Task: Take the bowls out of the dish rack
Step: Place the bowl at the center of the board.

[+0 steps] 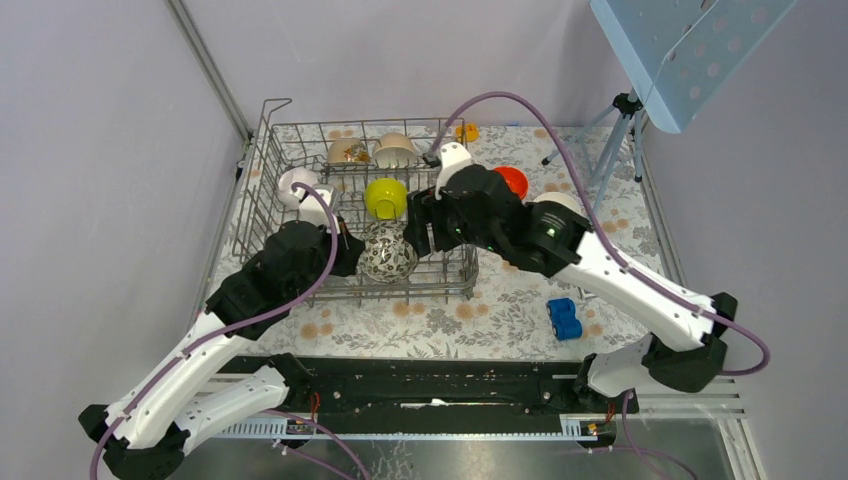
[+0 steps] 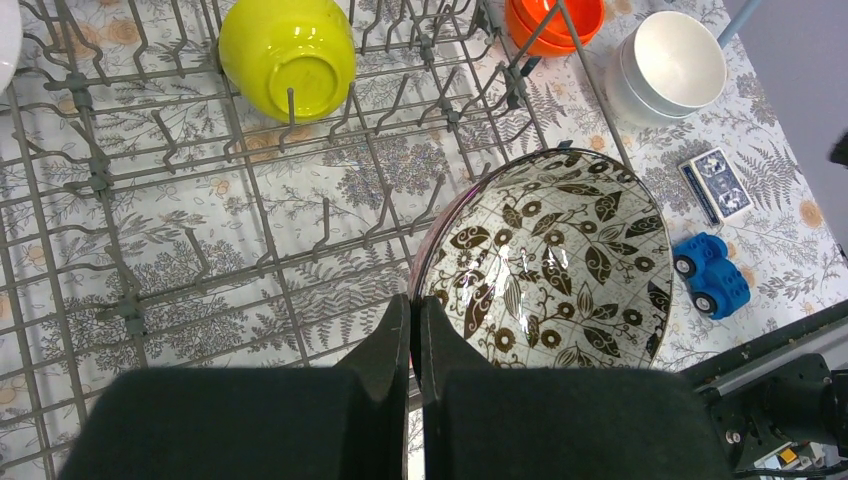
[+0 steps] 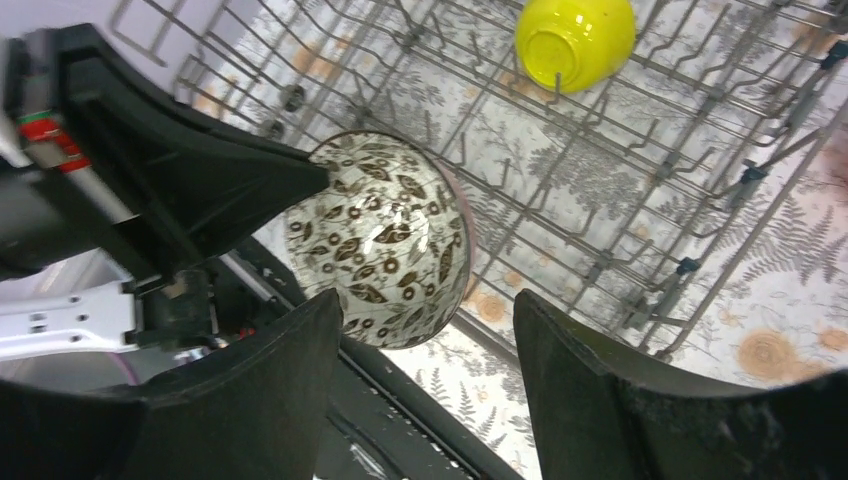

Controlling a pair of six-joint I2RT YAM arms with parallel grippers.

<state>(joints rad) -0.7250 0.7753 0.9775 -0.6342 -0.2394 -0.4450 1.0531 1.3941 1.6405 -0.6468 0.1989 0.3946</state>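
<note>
My left gripper is shut on the rim of a dark mottled-pattern bowl, holding it tilted over the front middle of the grey wire dish rack. My right gripper is open. The patterned bowl sits just beyond its fingertips, nearer the left finger and apart from both. A yellow-green bowl leans on the tines mid-rack. White, speckled and beige bowls stand further back in the rack.
An orange-red bowl and a white bowl rest on the floral cloth right of the rack. A blue toy car and a card deck lie nearer the front. A tripod stands at the back right.
</note>
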